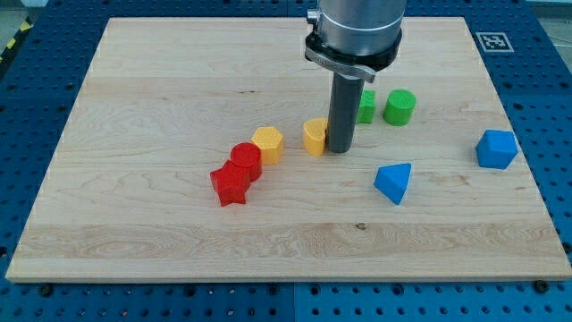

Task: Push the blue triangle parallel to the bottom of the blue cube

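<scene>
Camera view: our tip [340, 148] touches the board [134, 89] at frame centre, gripping nothing, just right of a yellow block [315, 136]; we count two yellow, two red, two green, two blue; blue triangle [393, 182] lower right; blue cube [496, 148] far right.

1 camera view looks down at a slant from the near edge of the wooden board [179, 241], facing across it from fairly close. The whole board fits, blue perforated table [550, 107] showing around it.
</scene>
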